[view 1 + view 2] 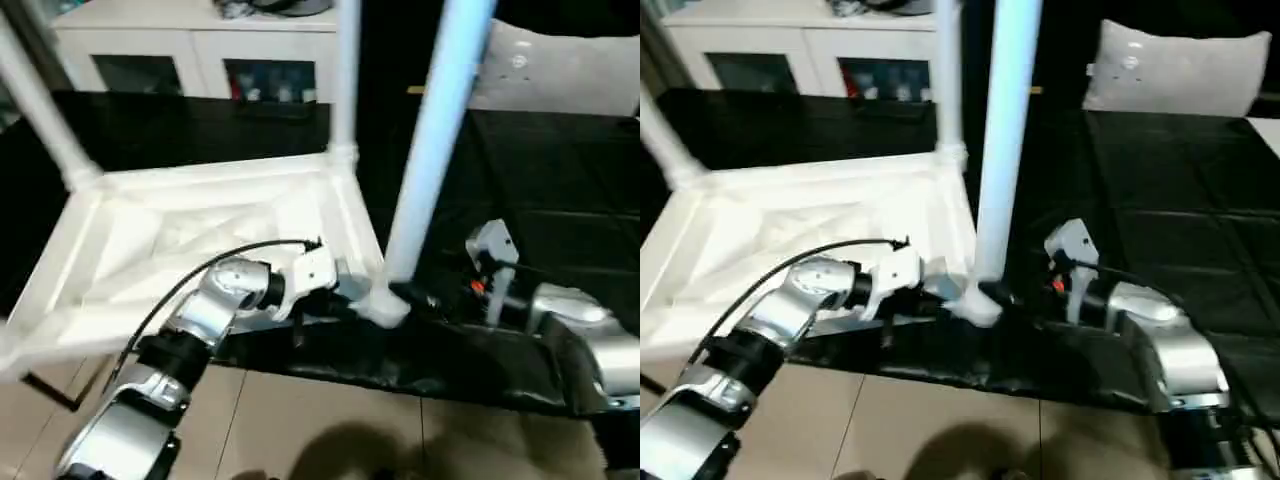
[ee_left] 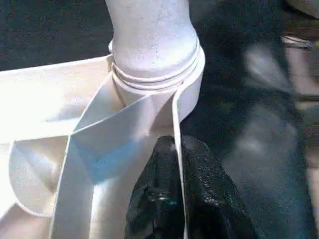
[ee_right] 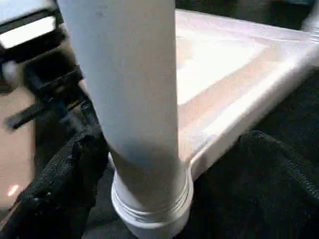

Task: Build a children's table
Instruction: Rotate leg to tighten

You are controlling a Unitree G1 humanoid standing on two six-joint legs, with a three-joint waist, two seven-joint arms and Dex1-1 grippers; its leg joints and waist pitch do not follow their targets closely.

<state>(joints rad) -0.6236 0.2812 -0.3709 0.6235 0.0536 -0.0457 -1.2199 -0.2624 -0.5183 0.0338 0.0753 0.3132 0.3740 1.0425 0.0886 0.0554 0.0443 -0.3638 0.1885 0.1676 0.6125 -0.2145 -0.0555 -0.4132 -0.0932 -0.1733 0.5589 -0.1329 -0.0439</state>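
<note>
The children's table lies upside down on a black surface, its white ribbed top (image 1: 150, 250) facing up. Three white legs stand in corner sockets: one at the near right corner (image 1: 430, 150), one at the far right (image 1: 345, 80), one at the far left (image 1: 40, 110). My left gripper (image 2: 174, 199) is shut on the top's thin rim wall just beside the near right socket (image 2: 154, 74), also seen from above (image 1: 345, 285). My right gripper (image 3: 172, 144) stands open around the base of the near right leg (image 3: 129, 89), its black fingers (image 3: 75, 174) off the tube on both sides.
A white cabinet with glass doors (image 1: 200, 50) stands behind the black surface (image 1: 560, 200). A white cushion (image 1: 570, 70) lies at the back right. The black surface's front edge runs just below my grippers, with tan floor (image 1: 330, 420) beyond it.
</note>
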